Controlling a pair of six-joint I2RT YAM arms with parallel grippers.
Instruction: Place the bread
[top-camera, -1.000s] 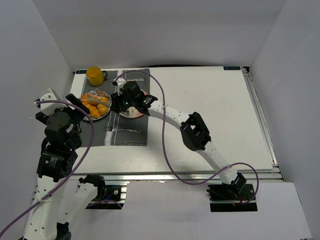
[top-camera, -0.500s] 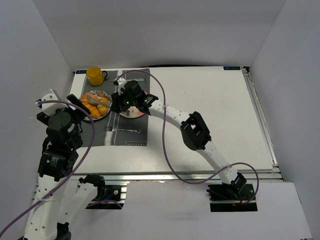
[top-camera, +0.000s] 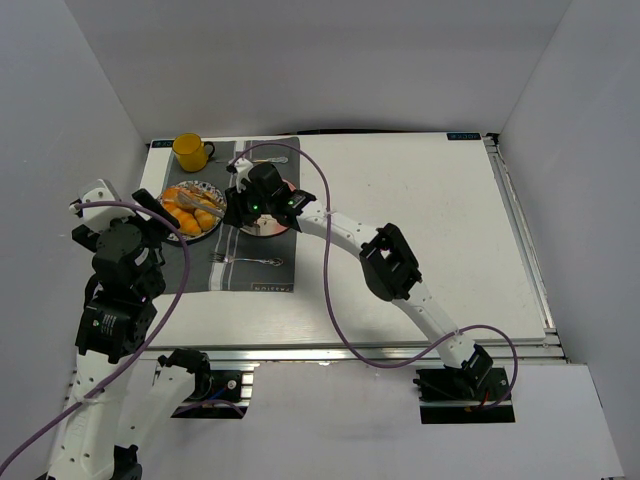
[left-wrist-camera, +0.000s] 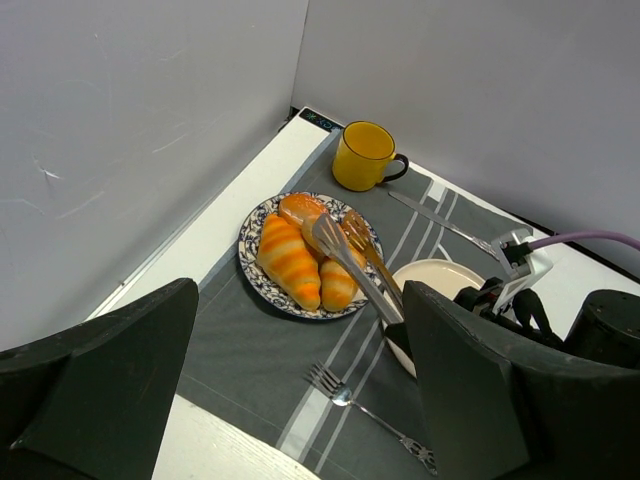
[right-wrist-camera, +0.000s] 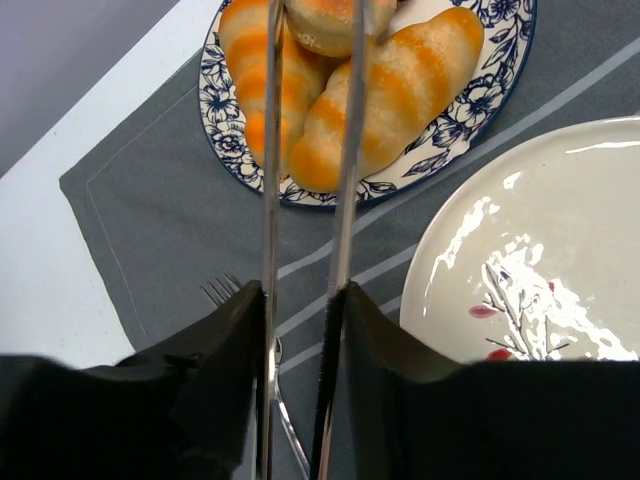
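The bread (right-wrist-camera: 322, 24), a small round golden bun, lies on the blue-patterned plate (right-wrist-camera: 218, 118) beside two longer striped rolls (right-wrist-camera: 400, 90). It also shows in the left wrist view (left-wrist-camera: 298, 208). My right gripper (right-wrist-camera: 300, 300) is shut on metal tongs (right-wrist-camera: 270, 150). The tong arms reach over the rolls and stand on either side of the bun. Their tips are cut off at the frame's top edge, so I cannot tell whether they grip it. In the top view the right gripper (top-camera: 258, 200) hovers over the white plate (right-wrist-camera: 560, 250). My left gripper (left-wrist-camera: 300, 320) is open and empty, left of the placemat.
A yellow mug (left-wrist-camera: 364, 155) stands behind the blue plate. A fork (left-wrist-camera: 370, 415) lies on the grey placemat (left-wrist-camera: 250, 350) in front, and a knife (left-wrist-camera: 440, 225) lies beyond. White walls close in on the left and at the back.
My right gripper has barely moved with the tongs, which still reach over the blue plate. The left arm has barely moved.
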